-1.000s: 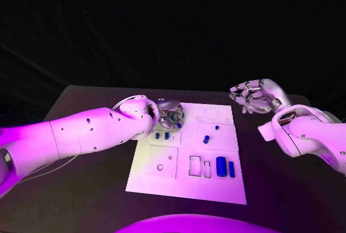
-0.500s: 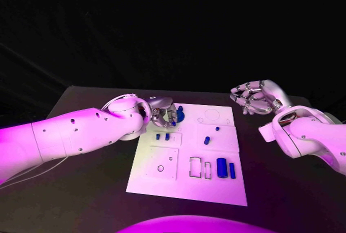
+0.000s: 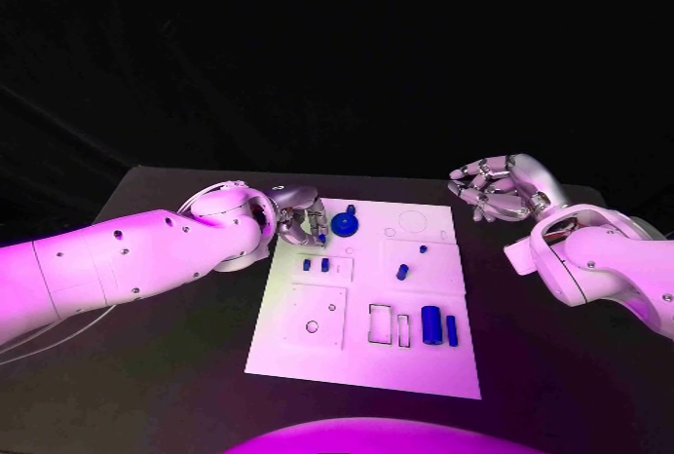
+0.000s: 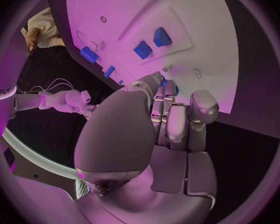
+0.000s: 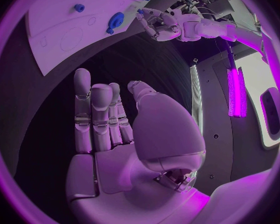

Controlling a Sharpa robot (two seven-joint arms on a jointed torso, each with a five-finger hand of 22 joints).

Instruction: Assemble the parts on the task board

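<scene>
The white task board (image 3: 368,347) lies mid-table. A round blue part (image 3: 344,223) sits near its far left corner, also seen as the round part (image 5: 116,20). My left hand (image 3: 296,224) hovers just left of it, fingers loosely bent, holding a small blue part; the same hand (image 4: 168,129) looks over the board (image 4: 196,30). Two small blue parts (image 3: 315,265) stand in a left panel, one blue piece (image 3: 402,272) mid-board, and two blue blocks (image 3: 439,326) at the near right. My right hand (image 3: 495,189) is raised off the far right corner, empty, fingers partly curled.
Dark table (image 3: 155,376) surrounds the board on all sides. Empty rectangular slots (image 3: 390,323) and a panel with a small hole (image 3: 312,326) lie on the board's near half. A circular outline (image 3: 413,221) marks its far right.
My left hand has drawn back to the left off the round blue part, which now lies uncovered on the board. The right hand has stayed put.
</scene>
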